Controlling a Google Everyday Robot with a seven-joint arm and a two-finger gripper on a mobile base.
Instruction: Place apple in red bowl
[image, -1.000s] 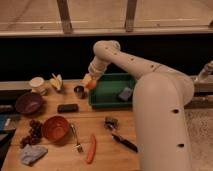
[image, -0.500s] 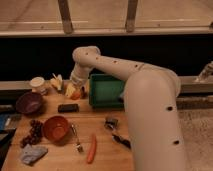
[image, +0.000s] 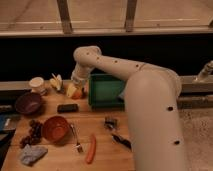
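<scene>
The robot's white arm (image: 131, 75) stretches over the wooden worktop (image: 102, 150) to its back edge, just left of a green bin (image: 106, 91). The red bowl (image: 55, 128) sits, apparently empty, toward the front-left corner. The gripper (image: 73, 90), poised at the back edge, appears clamped on the apple (image: 76, 93). Pickup looks done; carrying the fruit forward and dropping it in the bowl remain.

The apple (image: 77, 93), a small thin piece, sits at the hand (image: 74, 90), left of the frame's centre. The red bowl (image: 55, 128), round and shallow, rests upright on the tabletop (image: 105, 155) at lower left, well apart from the apple.
</scene>
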